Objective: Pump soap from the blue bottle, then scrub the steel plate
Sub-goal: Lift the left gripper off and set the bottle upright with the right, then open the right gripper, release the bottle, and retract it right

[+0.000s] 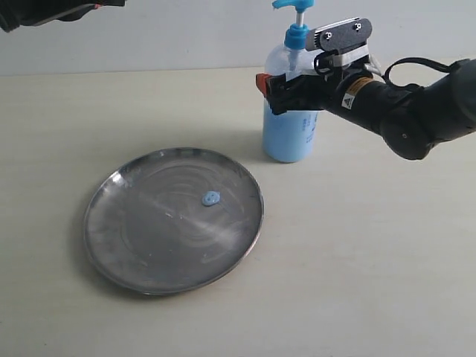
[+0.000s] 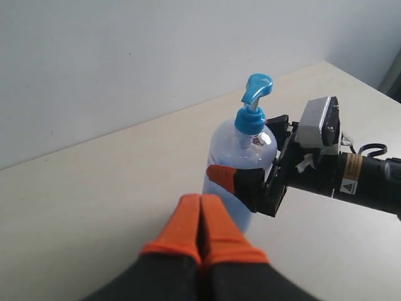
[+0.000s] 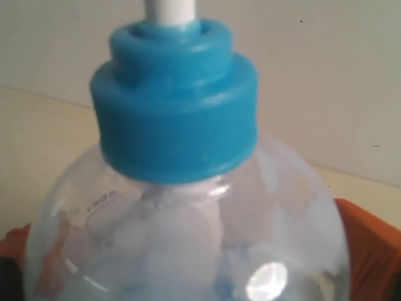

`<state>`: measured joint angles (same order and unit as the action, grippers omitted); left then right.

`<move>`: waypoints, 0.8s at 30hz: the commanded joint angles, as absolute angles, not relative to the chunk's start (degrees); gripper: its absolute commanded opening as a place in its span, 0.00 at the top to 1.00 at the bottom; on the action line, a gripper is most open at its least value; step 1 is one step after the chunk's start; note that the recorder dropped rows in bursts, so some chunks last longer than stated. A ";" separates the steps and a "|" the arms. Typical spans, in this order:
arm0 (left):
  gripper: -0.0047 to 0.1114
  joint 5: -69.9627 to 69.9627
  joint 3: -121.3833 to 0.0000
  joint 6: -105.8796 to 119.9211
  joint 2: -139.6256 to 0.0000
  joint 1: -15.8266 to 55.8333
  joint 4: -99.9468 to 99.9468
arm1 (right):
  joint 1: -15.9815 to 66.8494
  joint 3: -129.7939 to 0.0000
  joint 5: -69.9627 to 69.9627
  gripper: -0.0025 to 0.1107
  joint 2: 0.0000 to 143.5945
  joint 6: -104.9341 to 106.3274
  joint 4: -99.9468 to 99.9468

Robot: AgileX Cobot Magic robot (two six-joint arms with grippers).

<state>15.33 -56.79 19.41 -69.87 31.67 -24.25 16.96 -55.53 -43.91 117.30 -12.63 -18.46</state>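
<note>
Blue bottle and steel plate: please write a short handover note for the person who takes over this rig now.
Left claw: shut, empty, raised, facing the bottle.
Right claw: open around the upper body of the blue bottle, which stands upright on the table beside the steel plate.
Done: a small blob of soap lies near the plate's middle.
Left to do: scrub the plate.

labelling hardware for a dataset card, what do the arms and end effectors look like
The right arm and left arm are black. The right end effector has orange-red pads, a grey screwed bracket on top, a looping black cable and a yellow-and-white warning sticker. The left end effector has orange pads on black fingers.
</note>
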 commanded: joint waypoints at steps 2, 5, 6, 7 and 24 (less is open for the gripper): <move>0.96 15.43 -56.67 19.32 -69.61 31.92 -23.92 | 16.68 -55.78 -36.58 0.09 112.71 -13.60 -24.41; 0.96 15.43 -56.67 19.32 -69.61 31.92 -23.92 | 16.68 -55.78 -33.09 0.09 110.10 -15.68 -25.65; 0.96 15.43 -56.67 19.32 -69.61 31.92 -23.92 | 16.68 -55.78 -31.83 0.09 109.37 -15.68 -25.65; 0.96 15.43 -56.67 19.32 -69.61 31.92 -23.92 | 16.68 -55.78 -30.19 0.09 108.50 -15.68 -25.65; 0.96 18.18 -56.67 19.32 -69.61 31.92 -20.15 | 16.68 -55.78 -18.27 0.09 94.59 -59.85 -67.35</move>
<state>16.49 -56.79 19.41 -69.87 31.67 -21.73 16.85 -55.53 -18.60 96.66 -49.51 -56.80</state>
